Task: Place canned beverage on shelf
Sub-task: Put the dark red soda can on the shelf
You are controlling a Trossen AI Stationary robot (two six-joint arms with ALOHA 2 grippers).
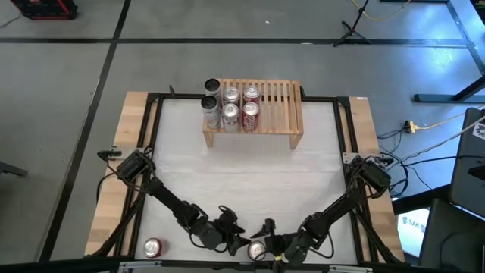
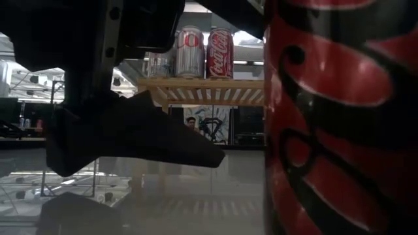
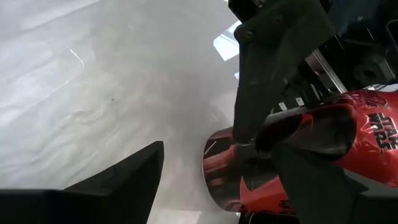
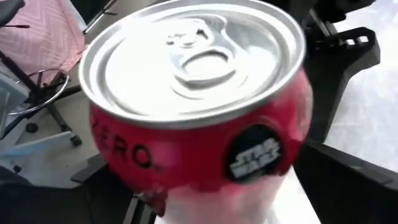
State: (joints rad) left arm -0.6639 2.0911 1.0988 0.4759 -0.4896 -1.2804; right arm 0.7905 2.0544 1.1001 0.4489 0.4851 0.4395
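Red can (image 1: pixel 257 249) upright at near table edge; pale slatted shelf (image 1: pixel 280 106) holds six cans, far side.

**White table, wooden rack, cans on both**

The table (image 1: pixel 250 174) has a white top framed by dark rails, with pale wooden boards along both sides. At its far edge stands the shelf (image 1: pixel 276 106), a low rack of pale wood with a slatted top and solid side legs.

On the shelf's left part four cans (image 1: pixel 240 106) stand upright in two pairs: two silver ones and two red ones. Two more cans (image 1: pixel 211 96) stand on the shelf's left end.

At the near edge of the table, a red can (image 1: pixel 154 246) stands near the left corner, and another red can (image 1: pixel 257 249) stands upright near the middle.
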